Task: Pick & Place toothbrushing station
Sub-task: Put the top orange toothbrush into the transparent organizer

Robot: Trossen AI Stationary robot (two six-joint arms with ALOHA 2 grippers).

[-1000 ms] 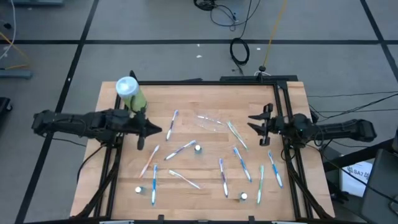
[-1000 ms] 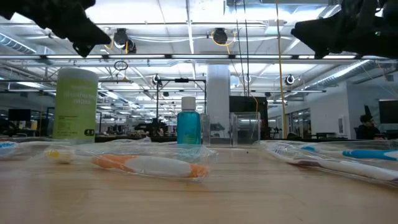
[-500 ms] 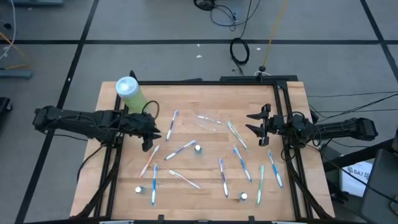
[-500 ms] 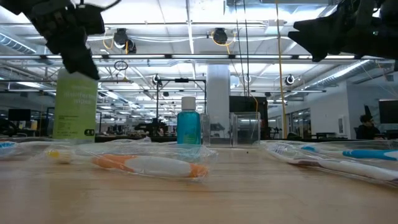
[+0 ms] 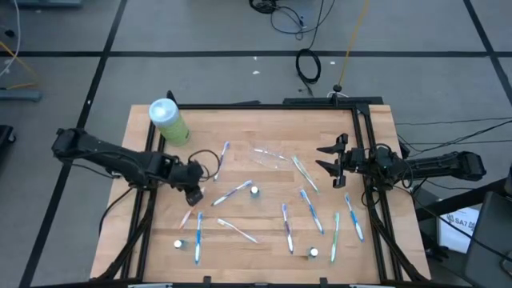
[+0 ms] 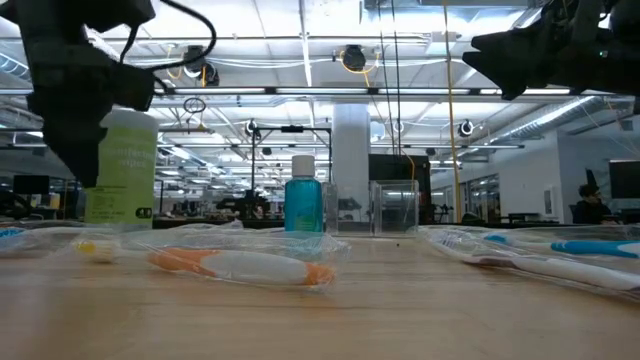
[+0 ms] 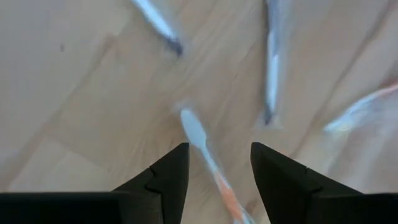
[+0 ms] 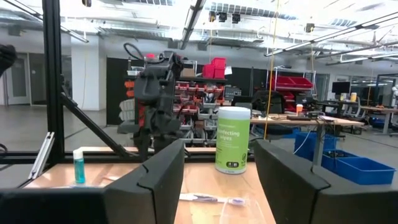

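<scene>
You are looking down on a wooden desk (image 5: pixel 240 128) with toothbrushes scattered across it. At the far left corner stands a light-green bottle (image 5: pixel 167 121) with a white cap. Your left hand (image 5: pixel 192 194) is low over the desk's left half, pointing down at an orange-handled toothbrush (image 7: pixel 208 158); its fingers (image 7: pixel 165 177) stand apart with the brush head between them, and it holds nothing. A blue toothbrush (image 5: pixel 221 155) lies just beyond it toward the far edge, and another blue one (image 5: pixel 198 235) lies near the front edge beside a small white-capped tube (image 5: pixel 178 244). Near the middle of the desk a white-capped tube (image 5: pixel 254 190) sits at the tip of a purple toothbrush (image 5: pixel 233 192). A clear plastic cup (image 5: pixel 270 155) lies on its side toward the far edge. More blue, purple and green toothbrushes (image 5: pixel 310 210) lie spread over the right half, with another small tube (image 5: pixel 314 253) near the front edge. Your right hand (image 5: pixel 327 155) hangs above the desk's right edge, its fingers (image 8: pixel 158 177) half open and empty.
</scene>
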